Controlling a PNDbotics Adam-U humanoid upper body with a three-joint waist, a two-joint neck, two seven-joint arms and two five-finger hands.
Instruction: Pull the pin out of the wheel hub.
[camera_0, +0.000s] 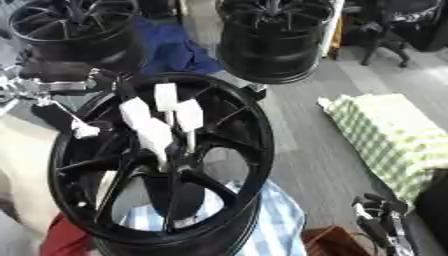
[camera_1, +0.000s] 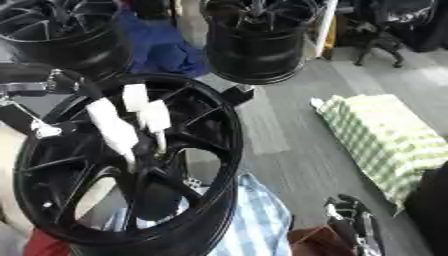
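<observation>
Low at the right edge, the right robot hand (camera_0: 381, 220) rests idle with fingers relaxed, well apart from the black wheel hub (camera_0: 162, 160), whose white pins (camera_0: 166, 97) stand upright at its centre, just beside the left robot hand (camera_0: 52, 87), whose fingers I cannot make out.

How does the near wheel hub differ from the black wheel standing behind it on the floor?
The near wheel hub carries white-headed pins at its centre; the far wheel shows no such pins. The near wheel hub lies with its open face up, as does the far wheel. The left hand reaches only the near wheel hub. Both are black and spoked.
</observation>
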